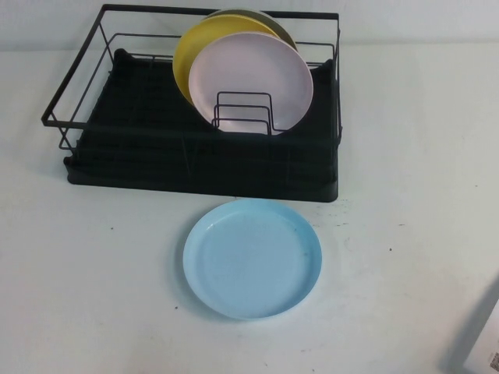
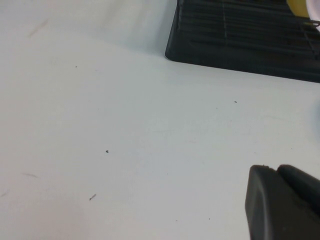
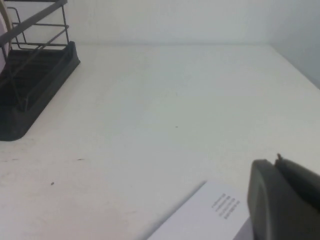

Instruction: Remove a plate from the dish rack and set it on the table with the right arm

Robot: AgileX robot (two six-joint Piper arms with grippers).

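The light blue plate [image 1: 253,258] lies flat, rim up, on the white table [image 1: 86,280], just in front of the black dish rack [image 1: 132,148]. Neither arm shows in the high view. My right gripper [image 3: 276,161] shows only in the right wrist view, its fingers pressed together and empty, low over the table to the right of the rack's corner [image 3: 30,95]. My left gripper [image 2: 276,169] shows only in the left wrist view, fingers together and empty, over bare table near the rack's front corner [image 2: 240,40].
A pale pink plate [image 1: 253,82] and a yellow plate [image 1: 199,47] stand upright in the rack, with a darker plate rim [image 1: 277,22] behind them. A white printed sheet or box [image 1: 485,343] sits at the table's near right, beside my right gripper [image 3: 200,215].
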